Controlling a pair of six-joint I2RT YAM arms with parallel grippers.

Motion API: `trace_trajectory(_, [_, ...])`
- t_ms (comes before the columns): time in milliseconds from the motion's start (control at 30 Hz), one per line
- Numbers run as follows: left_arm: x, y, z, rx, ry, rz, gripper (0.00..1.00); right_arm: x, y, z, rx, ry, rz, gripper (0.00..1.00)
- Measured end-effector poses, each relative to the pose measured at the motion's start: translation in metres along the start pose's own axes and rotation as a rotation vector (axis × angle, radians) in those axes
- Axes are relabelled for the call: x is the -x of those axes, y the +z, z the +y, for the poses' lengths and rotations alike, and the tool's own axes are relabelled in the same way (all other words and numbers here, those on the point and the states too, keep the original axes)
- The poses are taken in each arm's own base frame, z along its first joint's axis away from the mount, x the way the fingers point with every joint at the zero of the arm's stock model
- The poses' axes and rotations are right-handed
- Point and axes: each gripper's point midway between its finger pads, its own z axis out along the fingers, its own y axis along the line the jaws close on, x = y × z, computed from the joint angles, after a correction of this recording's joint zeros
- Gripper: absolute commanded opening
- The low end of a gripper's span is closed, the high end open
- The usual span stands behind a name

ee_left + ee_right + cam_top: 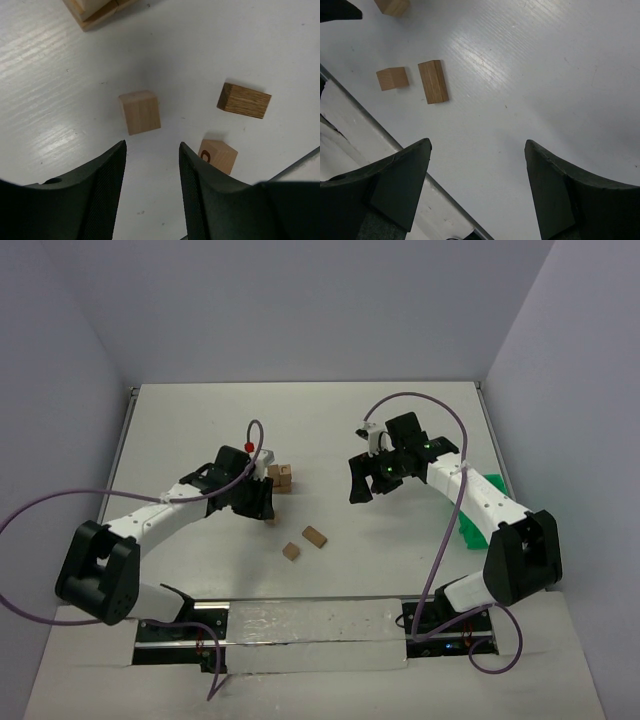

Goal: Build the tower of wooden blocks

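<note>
A short stack of wood blocks (280, 477) stands left of the table's middle; its corner shows in the left wrist view (95, 11). My left gripper (258, 502) hovers just in front of the stack. Its jaws (152, 145) are open with a narrow gap and hold nothing. A pale cube (140, 112) lies just beyond the fingertips. A darker oblong block (244, 100) and a lettered cube (217, 155) lie to the right; they also show as the oblong block (315, 536) and the cube (291, 551). My right gripper (365, 485) (477, 143) hangs wide open and empty over bare table.
A green plastic bin (485, 505) sits at the right edge, partly behind the right arm. The metal rail (380, 130) along the near table edge runs under the right wrist view. The oblong block (433, 81) and cube (392, 78) lie left of the right fingers.
</note>
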Motion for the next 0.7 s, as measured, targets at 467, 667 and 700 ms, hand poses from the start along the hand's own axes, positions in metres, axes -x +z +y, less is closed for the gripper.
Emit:
trace_trajectory(467, [-0.016,0.021,0.014,0.055,-0.066,0.083,0.49,0.000,0.000,-0.001,-0.005,-0.001,0.000,0.83])
trace_trajectory(667, [-0.011,0.022,0.020,0.074,-0.095,0.065,0.49,0.000,0.000,-0.001,-0.005,-0.001,0.001,0.83])
trace_trajectory(700, [-0.010,0.023,0.021,0.074,-0.101,0.061,0.49,0.000,0.000,-0.001,-0.005,-0.001,0.001,0.83])
